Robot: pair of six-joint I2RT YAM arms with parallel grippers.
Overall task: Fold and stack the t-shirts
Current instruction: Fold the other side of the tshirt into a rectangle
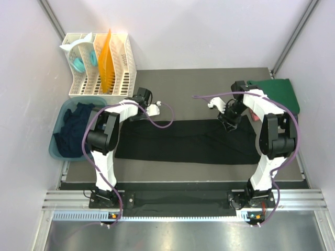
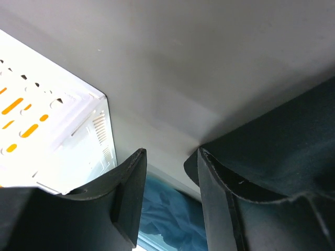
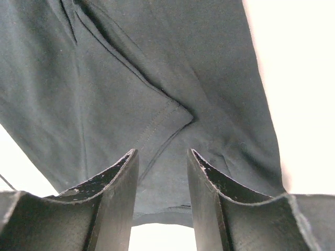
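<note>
Currently I see green t-shirt (image 1: 280, 91) folded, black t-shirt (image 1: 178, 141) half-folded, dark t-shirts (image 1: 73, 130) in tub (image 1: 54, 147); left gripper (image 2: 170, 152) and right gripper (image 3: 162, 152) part-open, empty.

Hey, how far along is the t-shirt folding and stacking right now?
One dark green cloth t-shirt lies folded at the far right corner, so that looks done. In hand: the black cloth t-shirt lies as a long band between the arms, with the left tool and right tool both open, gripping nothing. Left: dark crumpled shirts sit in the teal-blue plastic tub.
</note>
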